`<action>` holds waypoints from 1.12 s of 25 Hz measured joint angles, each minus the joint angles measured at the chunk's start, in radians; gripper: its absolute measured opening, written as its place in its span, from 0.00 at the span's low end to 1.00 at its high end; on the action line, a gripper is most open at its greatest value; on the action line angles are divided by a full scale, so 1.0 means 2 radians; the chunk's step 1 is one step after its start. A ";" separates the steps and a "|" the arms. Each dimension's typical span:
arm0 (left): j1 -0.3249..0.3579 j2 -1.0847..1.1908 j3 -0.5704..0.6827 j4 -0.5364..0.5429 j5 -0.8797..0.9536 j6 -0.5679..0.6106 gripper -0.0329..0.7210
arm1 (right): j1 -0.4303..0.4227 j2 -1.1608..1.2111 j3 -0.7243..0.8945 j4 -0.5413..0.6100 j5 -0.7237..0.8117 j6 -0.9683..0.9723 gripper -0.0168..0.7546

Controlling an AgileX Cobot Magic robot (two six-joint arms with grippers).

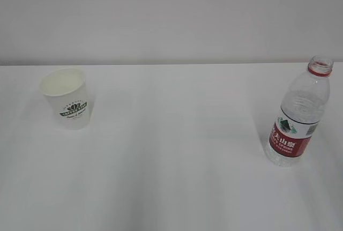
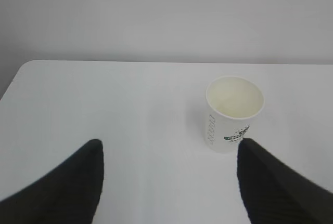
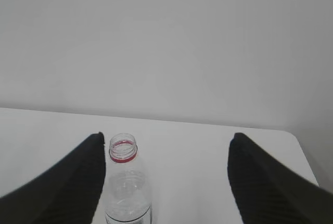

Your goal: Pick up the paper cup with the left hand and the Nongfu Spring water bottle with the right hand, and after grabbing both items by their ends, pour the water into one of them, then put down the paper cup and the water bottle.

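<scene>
Neither arm shows in the exterior view; each wrist view cuts its black fingers (image 2: 62,187) off at the bottom edge. The right wrist view crops the Nongfu Spring water bottle (image 3: 127,187) below the shoulder (label unseen); the paper cup (image 1: 68,99) carries lettering too small to read; any water in the bottle cannot be told.

Slanted exterior view over table (image 1: 171,188) (both wrist views low, wallward)

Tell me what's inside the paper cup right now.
The paper cup stands upright on the white table. From the left wrist view its pale cream inside looks empty, with no liquid or object visible. The near wall hides part of the bottom, so that part cannot be seen.
</scene>
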State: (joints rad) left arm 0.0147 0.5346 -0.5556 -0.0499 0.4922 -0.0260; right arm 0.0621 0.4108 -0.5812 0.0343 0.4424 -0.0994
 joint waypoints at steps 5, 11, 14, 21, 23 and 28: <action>0.000 0.017 0.000 0.000 -0.026 0.000 0.82 | 0.000 0.031 0.000 0.000 -0.040 -0.002 0.74; 0.000 0.039 0.000 0.000 -0.046 0.001 0.82 | 0.000 0.069 0.000 0.000 -0.076 -0.003 0.74; 0.000 0.048 0.000 0.000 -0.062 0.001 0.82 | 0.000 0.083 0.000 0.000 -0.087 -0.003 0.74; 0.000 0.070 0.000 0.000 -0.092 0.001 0.82 | 0.000 0.110 0.000 0.000 -0.122 -0.004 0.74; 0.000 0.079 0.000 0.000 -0.104 0.001 0.82 | 0.000 0.111 0.000 0.001 -0.124 -0.004 0.74; 0.000 0.114 0.012 0.030 -0.156 0.001 0.82 | 0.000 0.111 0.020 0.004 -0.149 -0.004 0.74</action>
State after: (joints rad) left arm 0.0147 0.7629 -0.5311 0.0110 0.1801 -0.0240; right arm 0.0621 0.6332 -0.5418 0.0430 0.1440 -0.1081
